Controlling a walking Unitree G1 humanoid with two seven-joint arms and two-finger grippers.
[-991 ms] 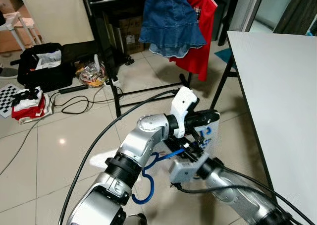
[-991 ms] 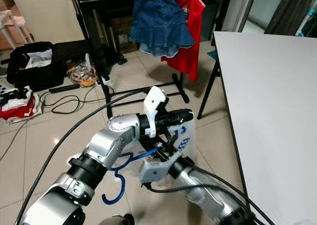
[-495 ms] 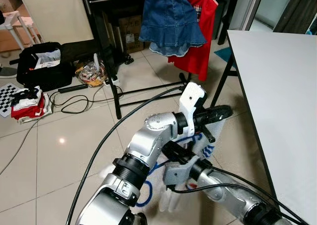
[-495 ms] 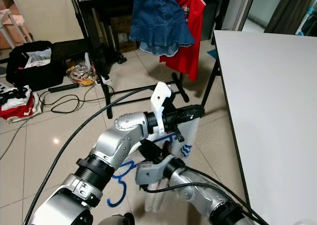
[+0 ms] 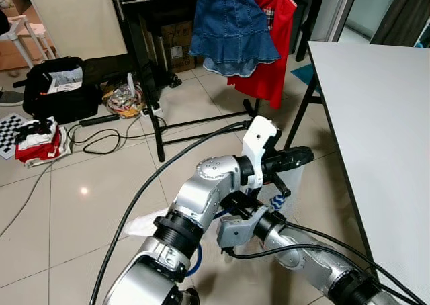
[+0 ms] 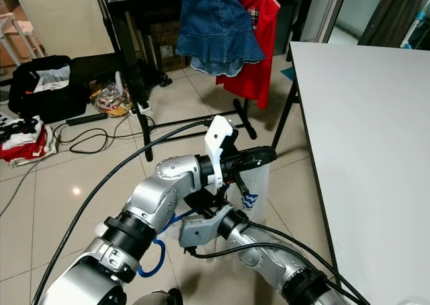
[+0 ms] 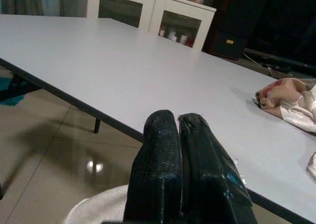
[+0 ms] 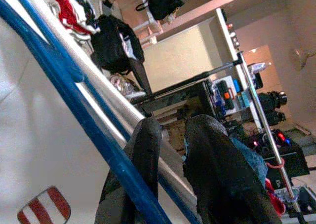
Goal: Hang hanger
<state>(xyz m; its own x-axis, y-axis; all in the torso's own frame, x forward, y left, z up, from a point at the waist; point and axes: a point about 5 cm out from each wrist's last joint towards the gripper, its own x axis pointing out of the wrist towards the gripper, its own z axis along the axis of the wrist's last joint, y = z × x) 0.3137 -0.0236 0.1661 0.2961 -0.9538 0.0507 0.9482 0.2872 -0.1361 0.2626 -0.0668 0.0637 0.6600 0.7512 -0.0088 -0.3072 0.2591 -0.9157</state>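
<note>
Blue hanger (image 8: 94, 130), draped with a white garment (image 5: 287, 184), is gripped low by the right pincer (image 8: 173, 184); left pincer (image 7: 180, 165) closed on the garment. Carrying step; lifting to the clothes rail (image 5: 144, 70) is required next.

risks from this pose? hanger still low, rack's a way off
1. The right gripper has its fingers closing around the blue plastic hanger mid-bar, so it might swing or slip.
2. The white garment dangles near the floor and could drag or snag.
3. The black cable loops past the left gripper, which is shut, and may catch when the arms lift toward the black clothes rack.
</note>
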